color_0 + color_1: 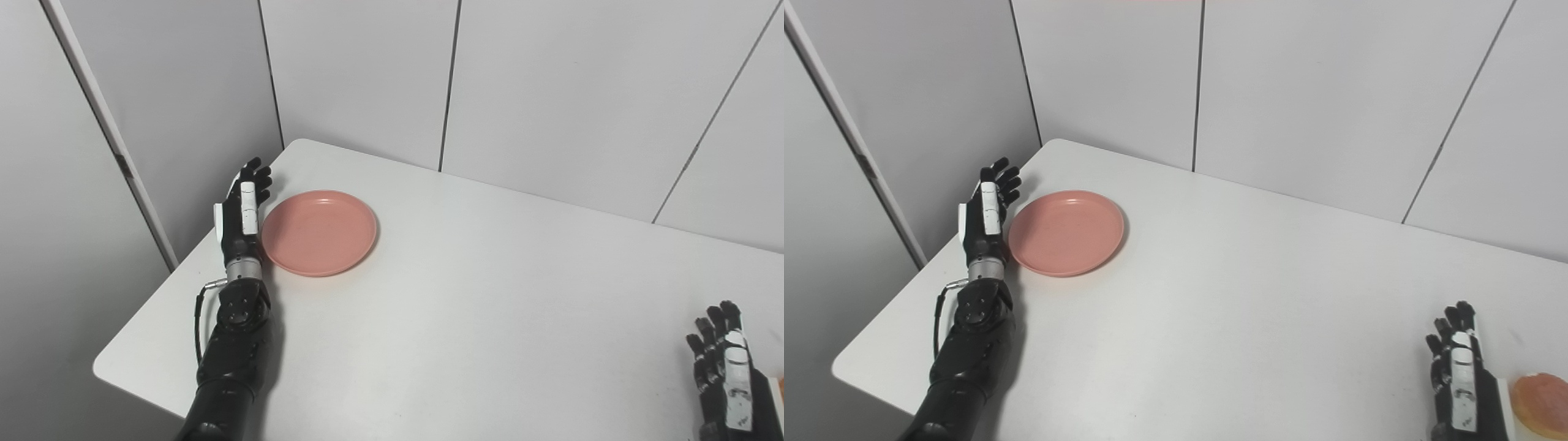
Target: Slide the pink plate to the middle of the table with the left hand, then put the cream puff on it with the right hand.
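Observation:
The pink plate (319, 231) lies empty on the white table (465, 294), toward its far left corner. My left hand (244, 211) stands edge-on right against the plate's left rim, fingers straight and apart, holding nothing. My right hand (1458, 373) rests open at the table's near right, fingers pointing away from me. The cream puff (1541, 395), golden-orange and round, sits just to the right of that hand in the right eye view; the left eye view cuts it off.
Grey wall panels (551, 92) close off the table's far side and left side. The table's rounded left corner and front edge (122, 373) lie close to my left forearm.

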`<state>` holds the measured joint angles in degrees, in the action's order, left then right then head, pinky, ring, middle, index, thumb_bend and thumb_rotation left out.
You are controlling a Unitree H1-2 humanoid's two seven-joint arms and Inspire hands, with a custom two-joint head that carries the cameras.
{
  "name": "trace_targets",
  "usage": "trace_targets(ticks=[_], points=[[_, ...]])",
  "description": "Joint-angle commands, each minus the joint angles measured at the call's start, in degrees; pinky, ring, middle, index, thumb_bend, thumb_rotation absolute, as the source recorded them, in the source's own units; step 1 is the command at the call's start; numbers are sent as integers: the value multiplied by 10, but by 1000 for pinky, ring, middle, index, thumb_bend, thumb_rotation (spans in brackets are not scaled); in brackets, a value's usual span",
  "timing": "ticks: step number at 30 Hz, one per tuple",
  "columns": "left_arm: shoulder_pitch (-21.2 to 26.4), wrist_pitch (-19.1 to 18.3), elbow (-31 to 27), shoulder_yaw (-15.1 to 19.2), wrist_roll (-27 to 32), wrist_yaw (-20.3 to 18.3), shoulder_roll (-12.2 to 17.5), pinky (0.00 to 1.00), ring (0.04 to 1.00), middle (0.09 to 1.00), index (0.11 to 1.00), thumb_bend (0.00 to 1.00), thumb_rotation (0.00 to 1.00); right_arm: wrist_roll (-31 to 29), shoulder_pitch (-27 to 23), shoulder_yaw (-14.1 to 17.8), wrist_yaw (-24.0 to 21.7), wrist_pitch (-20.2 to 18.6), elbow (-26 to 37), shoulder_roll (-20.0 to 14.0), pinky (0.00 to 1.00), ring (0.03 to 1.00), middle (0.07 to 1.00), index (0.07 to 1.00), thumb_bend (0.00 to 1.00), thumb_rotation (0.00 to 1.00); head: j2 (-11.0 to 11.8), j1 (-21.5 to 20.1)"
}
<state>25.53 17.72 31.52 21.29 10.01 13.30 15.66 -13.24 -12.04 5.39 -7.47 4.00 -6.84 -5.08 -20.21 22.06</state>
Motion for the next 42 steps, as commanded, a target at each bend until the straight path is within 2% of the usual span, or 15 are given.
trace_targets(ticks=[1, 6, 9, 11, 14, 17, 18, 24, 26, 34, 42], points=[[13, 2, 7, -1, 10, -12, 8, 857, 822, 803, 787, 879, 1000, -8, 23, 1, -2, 3, -12, 9, 1000, 1000, 1000, 1000, 344, 873, 0, 0], [18, -3, 24, -8, 33, -47, 5, 855, 824, 801, 779, 871, 1000, 6, 23, -3, 2, -8, -5, 5, 1000, 1000, 1000, 1000, 367, 915, 1, -1], [20, -8, 32, -12, 33, -52, 4, 832, 829, 808, 785, 879, 1000, 6, 23, -3, 5, -18, -1, 6, 1000, 1000, 1000, 1000, 354, 939, 1, -1], [19, -15, 29, -17, 33, -55, 3, 823, 838, 819, 800, 887, 1000, 16, 23, -6, 4, -3, -4, 3, 1000, 1000, 1000, 1000, 341, 959, 1, -1], [19, -32, 22, -21, 42, -63, 2, 826, 843, 826, 809, 889, 1000, 12, 22, -6, 1, -2, -4, 4, 1000, 1000, 1000, 1000, 347, 962, 2, -1], [16, -50, 8, -27, 43, -70, -3, 845, 849, 834, 812, 866, 1000, 7, 22, -2, 5, -8, -2, 8, 1000, 1000, 1000, 1000, 365, 957, 2, -1], [16, -55, 4, -27, 45, -73, -5, 842, 851, 834, 812, 859, 1000, 4, 22, 0, 6, -7, -2, 10, 1000, 1000, 1000, 1000, 353, 921, 2, -1], [12, -82, -19, -34, 66, -98, -19, 824, 825, 813, 795, 877, 1000, -2, 23, 0, 5, -23, 6, 12, 1000, 1000, 1000, 1000, 373, 854, -1, -7], [12, -91, -27, -38, 67, -103, -24, 821, 819, 808, 792, 882, 1000, 9, 24, -6, 6, -21, 8, 8, 1000, 1000, 1000, 1000, 374, 926, -4, -12], [9, -112, -50, -65, 61, -118, -50, 844, 836, 815, 791, 924, 986, 15, 21, -7, 7, -19, 0, 8, 1000, 1000, 1000, 1000, 355, 952, -12, -31], [0, -126, -79, -89, 54, -123, -69, 825, 848, 826, 798, 918, 967, 27, 9, -8, 4, 31, -47, 7, 1000, 1000, 1000, 1000, 408, 898, -29, -66]])
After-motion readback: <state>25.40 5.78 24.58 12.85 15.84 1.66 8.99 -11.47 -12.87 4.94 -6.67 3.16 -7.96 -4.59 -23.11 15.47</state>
